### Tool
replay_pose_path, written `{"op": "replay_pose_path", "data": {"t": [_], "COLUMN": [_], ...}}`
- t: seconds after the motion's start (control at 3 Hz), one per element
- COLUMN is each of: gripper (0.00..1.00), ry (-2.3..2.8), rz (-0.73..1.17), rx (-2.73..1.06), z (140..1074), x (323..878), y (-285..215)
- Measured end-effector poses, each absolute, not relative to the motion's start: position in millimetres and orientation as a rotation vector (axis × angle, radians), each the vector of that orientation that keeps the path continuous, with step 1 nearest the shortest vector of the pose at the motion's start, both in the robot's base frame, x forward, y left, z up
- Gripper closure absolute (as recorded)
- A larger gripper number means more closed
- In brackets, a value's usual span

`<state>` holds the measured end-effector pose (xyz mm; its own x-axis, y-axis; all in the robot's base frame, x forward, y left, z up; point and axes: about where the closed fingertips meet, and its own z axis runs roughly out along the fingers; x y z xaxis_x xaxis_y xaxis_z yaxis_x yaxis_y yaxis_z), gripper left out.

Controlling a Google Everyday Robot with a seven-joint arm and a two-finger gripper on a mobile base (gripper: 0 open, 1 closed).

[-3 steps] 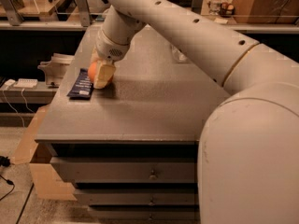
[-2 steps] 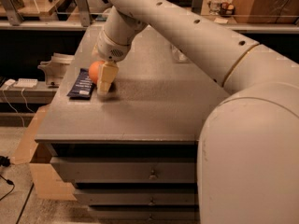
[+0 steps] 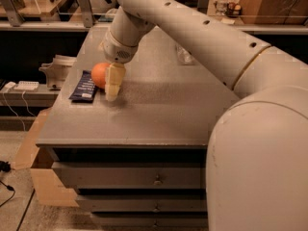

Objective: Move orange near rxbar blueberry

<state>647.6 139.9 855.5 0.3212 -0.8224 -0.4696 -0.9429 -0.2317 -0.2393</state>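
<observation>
The orange (image 3: 98, 74) rests on the grey table top (image 3: 159, 105) at its left side, touching or almost touching the right edge of the dark navy rxbar blueberry (image 3: 83, 86), which lies flat by the table's left edge. My gripper (image 3: 108, 86) hangs down from the wrist (image 3: 120, 49) right at the orange. Its one visible pale finger (image 3: 114, 81) stands against the orange's right side with its tip on or just above the table. The other finger is hidden. The jaws look open around the orange.
A clear plastic bottle (image 3: 185, 56) lies further back on the table, partly behind my arm. My big white arm (image 3: 250, 129) fills the right side. Drawers (image 3: 130, 179) are below the table's front edge. A cardboard box (image 3: 43, 186) stands on the floor at left.
The visible finger has moved to the right off the orange, so more of the orange now shows. The orange sits on the table next to the bar.
</observation>
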Motion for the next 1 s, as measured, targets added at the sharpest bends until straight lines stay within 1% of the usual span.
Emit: {"op": "replay_pose_path", "data": {"t": [0.33,0.67,1.0], "gripper": [0.0,0.0,0.0], "ry": [1.604,1.687,1.687], "rz": [0.27,0.187,0.187], "rx": [-2.062,-1.974,-1.975], "z": [867,881,880], "x": [657,667,667], "y": [107,57,57]}}
